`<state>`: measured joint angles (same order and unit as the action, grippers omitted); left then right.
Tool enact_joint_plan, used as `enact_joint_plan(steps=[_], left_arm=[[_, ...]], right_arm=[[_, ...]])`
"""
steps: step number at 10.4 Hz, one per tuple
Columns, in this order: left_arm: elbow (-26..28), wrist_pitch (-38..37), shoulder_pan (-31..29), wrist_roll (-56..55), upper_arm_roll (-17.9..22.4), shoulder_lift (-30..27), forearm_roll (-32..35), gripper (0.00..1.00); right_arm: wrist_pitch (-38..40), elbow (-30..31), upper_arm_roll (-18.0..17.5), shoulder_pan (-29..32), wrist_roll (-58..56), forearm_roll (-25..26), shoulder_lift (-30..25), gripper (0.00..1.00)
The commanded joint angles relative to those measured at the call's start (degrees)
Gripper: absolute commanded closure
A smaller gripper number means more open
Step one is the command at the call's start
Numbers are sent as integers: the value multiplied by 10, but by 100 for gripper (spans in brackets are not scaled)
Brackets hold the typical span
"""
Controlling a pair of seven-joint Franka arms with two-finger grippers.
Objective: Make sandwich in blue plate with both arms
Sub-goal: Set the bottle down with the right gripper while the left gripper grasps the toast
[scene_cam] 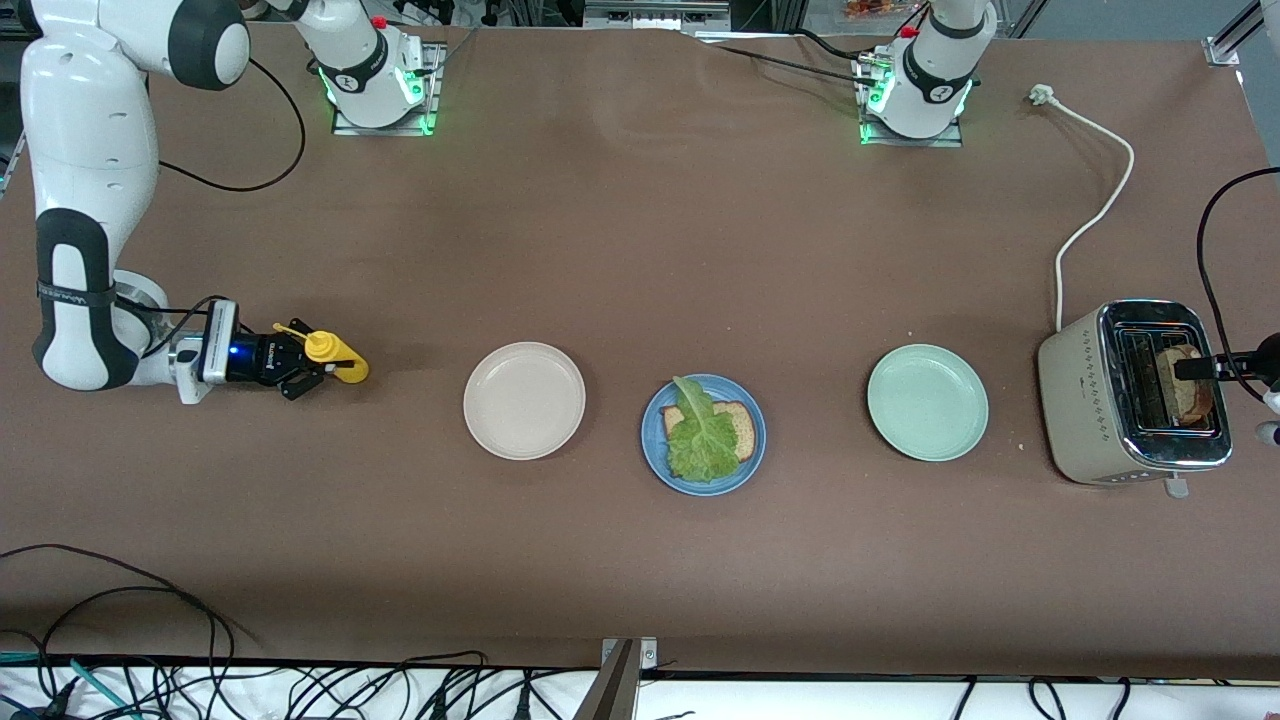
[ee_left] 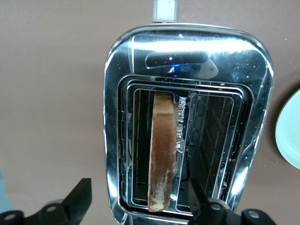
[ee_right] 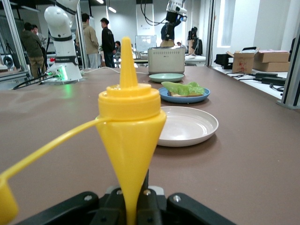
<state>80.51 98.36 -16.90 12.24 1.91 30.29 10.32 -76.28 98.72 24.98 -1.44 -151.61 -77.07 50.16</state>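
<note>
While the left gripper point(ee_left: 139, 183) hangs over the toaster point(scene_cam: 1085, 400), its jaws stand apart, one finger each side of the toast slice point(ee_left: 164, 150) that sits upright in a slot; no pinch on it yet, as far as the left wrist view shows. Right gripper point(scene_cam: 300, 365) is low over the counter point(scene_cam: 640, 250) at mid-height of the front frame, twd the right arm's end, jaws clamped on a yellow sauce bottle point(scene_cam: 335, 358) held roughly upright, cap off and dangling on its strap. That arm is moving slowly.

Sandwich so far: blue plate point(scene_cam: 655, 455) in the lower centre of the front frame, w/ one bread slice point(scene_cam: 740, 425) and a lettuce leaf point(scene_cam: 700, 440) on top. Beige plate point(scene_cam: 524, 400) and mint plate point(scene_cam: 927, 402) flank it.

Step in hand, prob.: fetching the 2nd slice. Next move likely needs the jaws to shut on the toast, lift straight up clear of the slot wires, then carry it to the blue plate.

Writing: small white lettering on the right arm's black band and gripper body, too small to read. No brand legible on the toaster.
</note>
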Motion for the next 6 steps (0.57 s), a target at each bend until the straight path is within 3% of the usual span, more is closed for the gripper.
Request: enact_joint_plan(steps=[1, 3, 5, 6], left_arm=[[-17, -2, -8, 28, -2, 9, -14, 28], [-17, -2, -8, 30, -2, 10, -14, 31], [-17, -2, -8, 30, -2, 12, -14, 45], [-17, -2, -8, 30, -2, 12, -14, 53]], right_arm=[[41, -40, 4, 7, -15, -21, 35, 100], [42, -40, 5, 7, -13, -22, 35, 100], [41, -40, 9, 7, -11, -21, 36, 98], [41, -40, 9, 7, -10, -21, 36, 80]])
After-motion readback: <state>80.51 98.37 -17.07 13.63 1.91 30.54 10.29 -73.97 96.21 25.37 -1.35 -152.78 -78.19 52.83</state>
